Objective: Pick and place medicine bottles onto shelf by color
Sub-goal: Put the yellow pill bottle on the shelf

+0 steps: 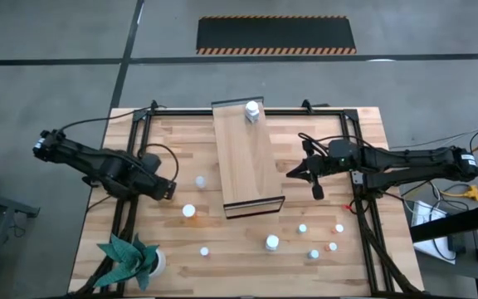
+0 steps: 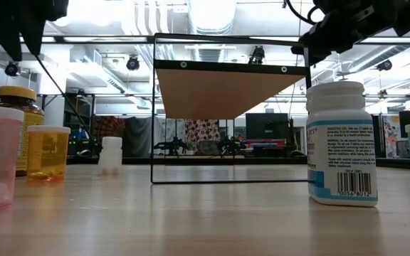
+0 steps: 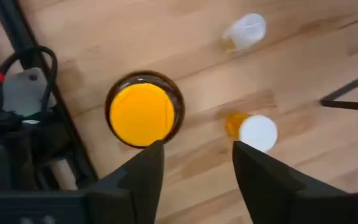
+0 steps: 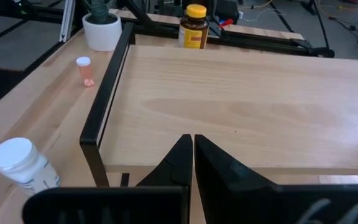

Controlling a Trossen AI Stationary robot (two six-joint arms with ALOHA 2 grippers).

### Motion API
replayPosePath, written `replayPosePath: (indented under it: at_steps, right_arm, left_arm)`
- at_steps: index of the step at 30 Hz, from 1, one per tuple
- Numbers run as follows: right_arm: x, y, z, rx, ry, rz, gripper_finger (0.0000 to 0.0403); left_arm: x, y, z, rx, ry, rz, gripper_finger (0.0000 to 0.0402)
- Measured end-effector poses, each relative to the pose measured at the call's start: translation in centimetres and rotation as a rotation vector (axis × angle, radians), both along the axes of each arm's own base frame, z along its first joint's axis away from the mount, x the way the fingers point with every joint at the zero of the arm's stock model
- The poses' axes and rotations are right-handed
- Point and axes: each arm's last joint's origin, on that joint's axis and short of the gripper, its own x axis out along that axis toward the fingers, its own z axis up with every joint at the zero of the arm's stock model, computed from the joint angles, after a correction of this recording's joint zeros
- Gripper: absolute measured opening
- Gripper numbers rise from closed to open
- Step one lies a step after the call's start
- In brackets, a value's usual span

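Observation:
The light-wood shelf [image 1: 246, 158] stands mid-table on a dark frame, and one white bottle [image 1: 252, 111] stands at its far end. My left gripper [image 3: 196, 152] is open above the table left of the shelf. The amber, yellow-capped bottle [image 3: 143, 113] stands just beyond one fingertip, and a white-capped orange bottle [image 3: 257, 132] just beyond the other. My right gripper [image 4: 192, 140] is shut and empty at the shelf's right edge [image 1: 293, 173], pointing across the board [image 4: 241, 106]. Several small bottles stand near the front, among them a white one [image 1: 272, 242] and a white-capped orange one [image 1: 332, 246].
A green paper plant [image 1: 127, 256] in a white pot stands at the near left corner. Black frame rails [image 1: 127, 208] run along both table sides. Two white-capped bottles [image 1: 200, 180] [image 1: 189, 211] stand between my left gripper and the shelf. A large white bottle [image 2: 342, 142] stands close to the low camera.

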Motion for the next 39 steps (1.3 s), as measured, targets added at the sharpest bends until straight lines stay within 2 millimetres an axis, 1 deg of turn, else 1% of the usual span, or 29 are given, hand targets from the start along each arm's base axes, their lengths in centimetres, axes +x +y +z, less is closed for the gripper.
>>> replayPosePath:
  at_steps: [4,8,12,16,21,28,30,34,39]
  right_arm:
    - [0.2,0.0,-0.2,-0.004,0.012,0.002,0.0009]
    - [0.4,0.0,-0.5,-0.004,0.028,0.003,0.0009]
    - [0.6,-0.1,-0.7,-0.005,0.04,0.004,0.0009]
    - [0.6,-0.1,-0.8,-0.008,0.042,0.005,0.0009]
    - [0.6,-0.1,-0.8,-0.015,0.042,0.008,0.0009]
    - [0.6,-0.1,-0.8,-0.013,0.044,0.008,0.0009]
    - [0.6,-0.1,-0.8,-0.013,0.044,0.007,0.0009]
    - [0.6,-0.1,-0.8,-0.012,0.044,0.007,0.0009]
    - [0.6,-0.1,-0.8,-0.012,0.045,0.007,0.0009]
  left_arm:
    - [-0.3,0.3,-0.6,0.038,0.036,0.011,0.0229]
    - [0.0,0.5,-2.1,0.071,0.086,0.038,0.0264]
    - [0.1,0.5,-3.2,0.048,0.136,0.083,0.0273]
    - [0.3,0.4,-3.6,0.056,0.153,0.085,0.0274]
    - [0.8,0.3,-3.9,0.076,0.155,0.084,0.0274]
    - [1.5,0.1,-4.9,0.101,0.208,0.077,0.027]
    - [1.7,0.0,-5.1,0.107,0.224,0.075,0.0259]
    - [2.3,-0.2,-5.6,0.118,0.253,0.072,0.0224]
    - [2.6,-0.3,-5.8,0.133,0.274,0.071,0.0187]
